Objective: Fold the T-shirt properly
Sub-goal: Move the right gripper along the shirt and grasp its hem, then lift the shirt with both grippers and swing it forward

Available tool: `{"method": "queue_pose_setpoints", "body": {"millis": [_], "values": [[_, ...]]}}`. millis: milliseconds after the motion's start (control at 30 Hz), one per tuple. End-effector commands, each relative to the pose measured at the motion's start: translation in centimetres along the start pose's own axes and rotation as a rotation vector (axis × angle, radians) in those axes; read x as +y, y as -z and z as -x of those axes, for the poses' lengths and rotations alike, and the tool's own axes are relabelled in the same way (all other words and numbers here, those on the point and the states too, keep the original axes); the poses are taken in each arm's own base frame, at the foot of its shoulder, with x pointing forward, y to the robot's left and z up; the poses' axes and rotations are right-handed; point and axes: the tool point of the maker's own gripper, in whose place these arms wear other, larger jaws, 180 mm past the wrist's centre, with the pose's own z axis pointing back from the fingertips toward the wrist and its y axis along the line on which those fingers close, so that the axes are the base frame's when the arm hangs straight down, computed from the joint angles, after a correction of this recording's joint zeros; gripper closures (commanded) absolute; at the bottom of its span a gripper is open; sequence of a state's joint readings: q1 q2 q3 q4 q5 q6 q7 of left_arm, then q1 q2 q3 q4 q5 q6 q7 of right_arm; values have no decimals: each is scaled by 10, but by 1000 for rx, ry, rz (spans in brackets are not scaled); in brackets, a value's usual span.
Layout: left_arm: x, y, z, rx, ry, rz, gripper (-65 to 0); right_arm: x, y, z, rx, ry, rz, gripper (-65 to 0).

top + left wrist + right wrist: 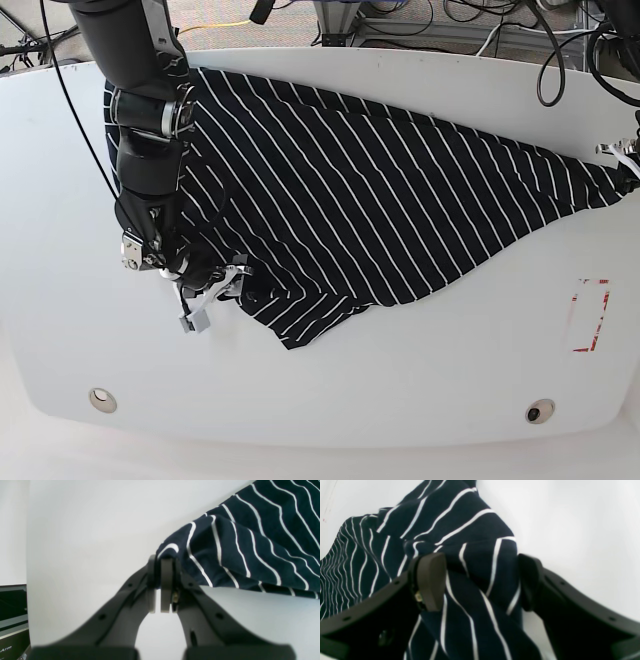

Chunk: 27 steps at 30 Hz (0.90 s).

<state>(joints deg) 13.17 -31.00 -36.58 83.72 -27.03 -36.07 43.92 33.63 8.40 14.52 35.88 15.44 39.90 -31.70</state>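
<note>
Left fingers (pixel 162 585) pinch the T-shirt (pixel 380 190) edge; right fingers (pixel 432 585) spread, straddling a fold.

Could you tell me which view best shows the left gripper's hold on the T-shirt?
The left wrist view: the left gripper is shut on a corner of the T-shirt. The base view shows it only at the frame's right edge; the right wrist view, not at all.

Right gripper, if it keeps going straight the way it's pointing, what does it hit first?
The T-shirt. The right gripper is open with striped fabric bunched between its fingers, so it would press further into that cloth, probably with the white table right beneath, though depth is unclear.
</note>
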Motion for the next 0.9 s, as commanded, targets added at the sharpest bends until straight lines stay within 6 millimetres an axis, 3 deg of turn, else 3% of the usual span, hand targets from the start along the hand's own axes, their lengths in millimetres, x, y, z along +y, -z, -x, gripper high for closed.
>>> {"method": "queue_pose_setpoints", "body": {"millis": [0, 100, 233, 333, 500, 700, 867], "values": [[9, -7, -20, -54, 23, -16, 0, 9, 3, -20, -29, -22, -17, -398], [10, -7, -21, -55, 23, -18, 0, 9, 3, -20, -27, -22, -17, -298], [10, -7, -26, -66, 24, -20, 0, 9, 2, -18, -16, -23, -17, -11], [13, -6, -46, -115, 17, -29, 0, 7, -1, -19, 12, -37, -9, 0], [16, -8, -72, -179, 21, -39, 0, -2, -32, -53, 17, -167, 61, 0], [28, -16, -127, -314, -13, -86, 0, 7, -76, -113, -29, -358, 161, 0], [27, -40, -184, -462, 25, -114, 0, 13, -119, -175, -71, -467, 254, 0]]}}
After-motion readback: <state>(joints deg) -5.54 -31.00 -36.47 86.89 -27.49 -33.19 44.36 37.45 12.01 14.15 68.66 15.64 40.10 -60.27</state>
